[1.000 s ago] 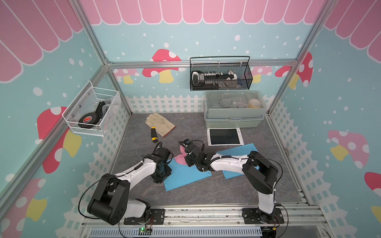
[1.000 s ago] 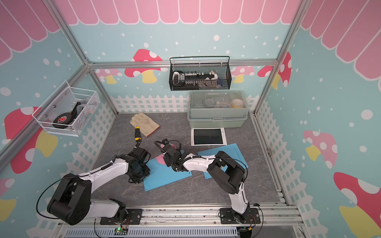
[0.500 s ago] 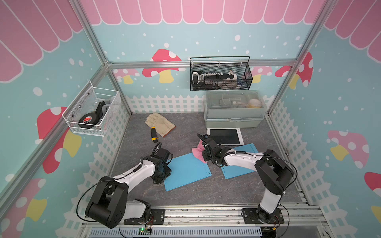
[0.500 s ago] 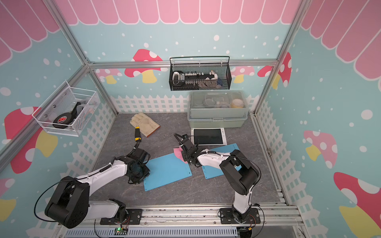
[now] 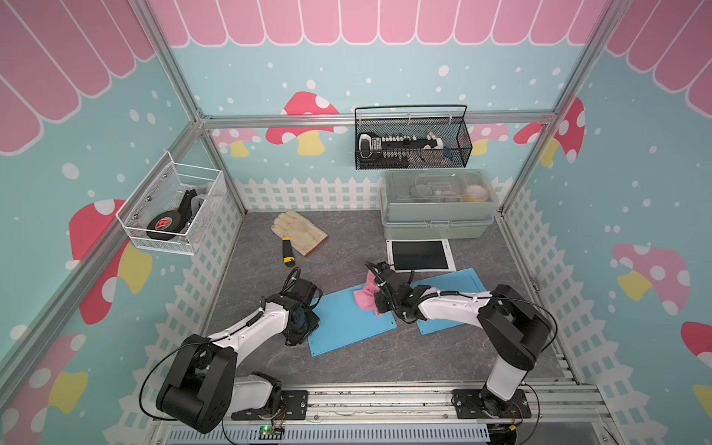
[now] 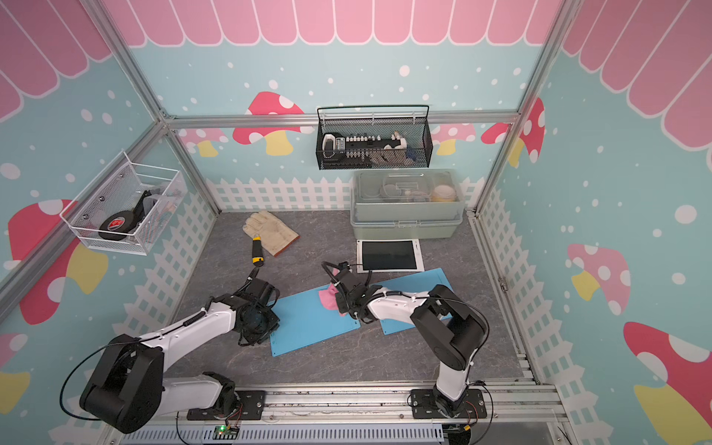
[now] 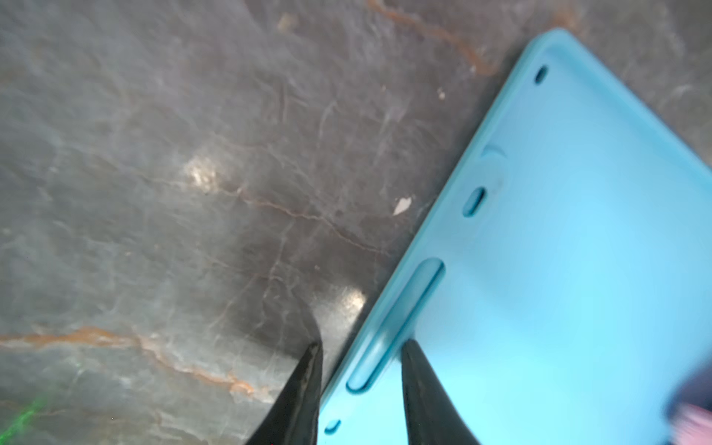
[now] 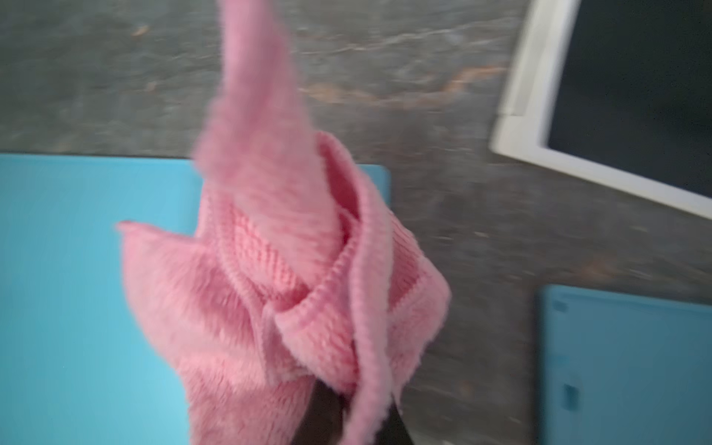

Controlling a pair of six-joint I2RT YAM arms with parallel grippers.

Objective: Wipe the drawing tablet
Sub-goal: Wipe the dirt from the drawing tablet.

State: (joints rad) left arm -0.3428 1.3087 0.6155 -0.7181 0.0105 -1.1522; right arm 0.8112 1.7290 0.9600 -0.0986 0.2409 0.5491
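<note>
1. A white-framed flat rectangle with a dark screen lies flat toward the back of the table. It sits just in front of the grey-green plastic storage box and just beyond the right-hand blue plastic slab. Nothing touches it.
2. The right gripper is clamped on a fluffy pink knitted cloth. It holds the cloth over the far corner of the left-hand blue plastic slab, the drawing tablet.
3. The left gripper stands part open, its fingers astride that slab's rim, holding nothing.
4. Risks, as I judge them:
   - The cloth is bunched with a loose tail, so a pass may clean only a narrow stripe.
   - The tablet is not gripped, so a sideways push could slide it.
   - Pressing low could bring the hard fingertips onto the tablet.
5. The grey marbled tabletop looks smooth and glossy in spots, so it probably offers little grip.
6. The tan work glove and the yellow-and-black knife lie well apart from the tablet.
</note>
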